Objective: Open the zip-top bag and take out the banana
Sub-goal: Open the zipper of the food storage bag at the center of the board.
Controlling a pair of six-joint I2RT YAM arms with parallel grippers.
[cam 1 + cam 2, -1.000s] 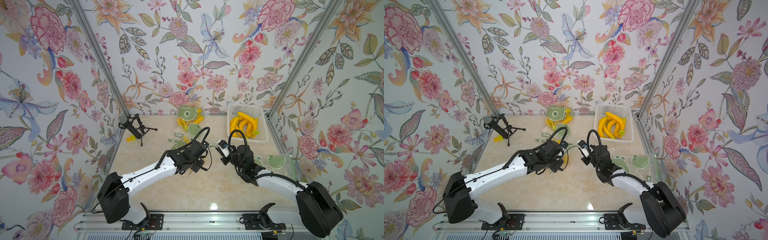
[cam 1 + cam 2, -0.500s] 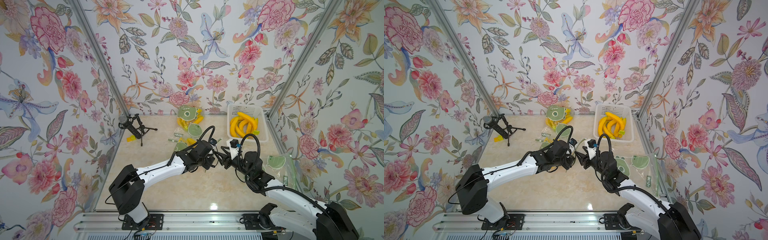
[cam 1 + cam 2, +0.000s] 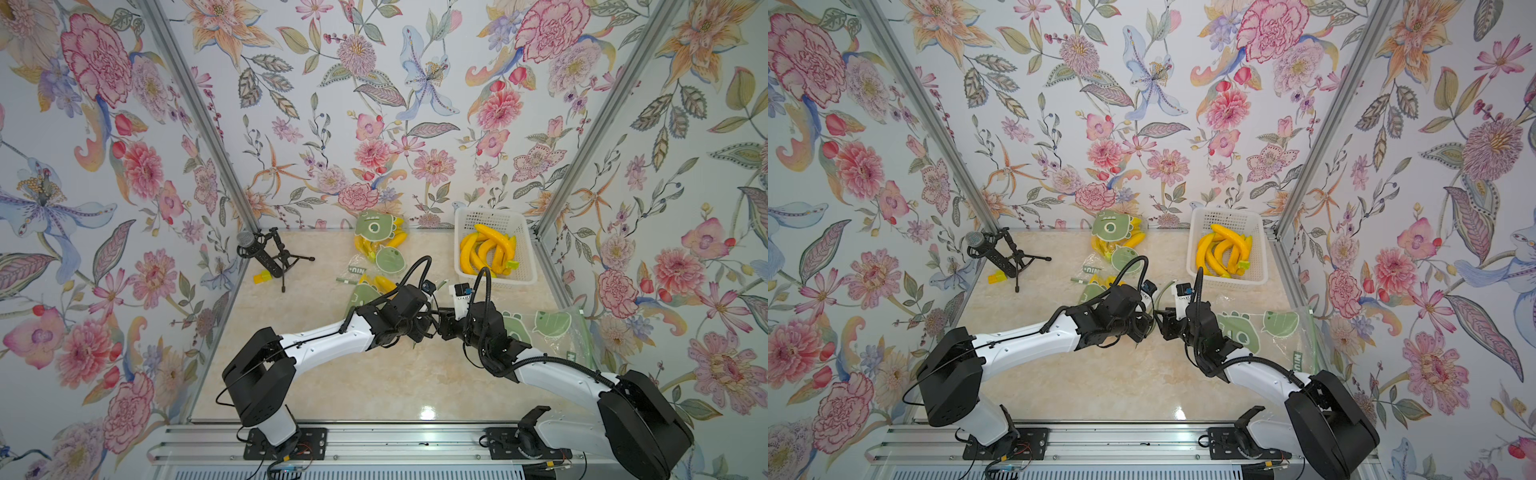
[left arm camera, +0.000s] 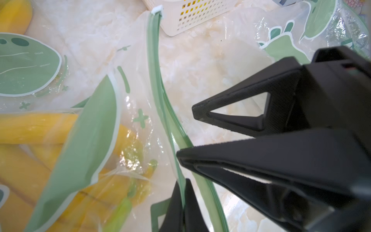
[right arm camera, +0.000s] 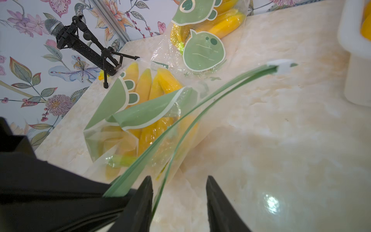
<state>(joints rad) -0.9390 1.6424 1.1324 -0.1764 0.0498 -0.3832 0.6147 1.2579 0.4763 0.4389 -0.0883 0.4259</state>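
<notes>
Worktop (image 3: 374, 374): pale marble look, flowered walls on three sides. Both arms reach in and meet near the middle.

White basket (image 3: 490, 216) at the back right corner holds a pile of loose bananas (image 3: 486, 251).

Flat empty bags (image 3: 548, 328) lie along the right edge, beside the right arm.

A second filled bag (image 3: 376, 239) sits against the back wall.

Microphone (image 3: 266, 257) on a small tripod is at the back left, with a small yellow block (image 3: 262, 277) just beside it.

Zip-top bag (image 5: 140, 112) lies mid-worktop, just in front of the back bag and partly under the left arm in both top views. Its mouth end points toward the grippers. The bananas inside (image 5: 148, 84) are all within the plastic; none is out.

Green zip strip (image 4: 155, 70) is split into two lips at the gripper end. They rejoin toward the white slider (image 5: 281, 67) at the far end.

Left gripper (image 4: 183, 184) is clamped tight on one lip of the strip.

Right gripper (image 5: 179, 178) is tip to tip with the left one. Its jaws stand partly apart with a clear gap. The other lip runs up between them close to one finger (image 5: 144, 200), and nothing is pinched.
</notes>
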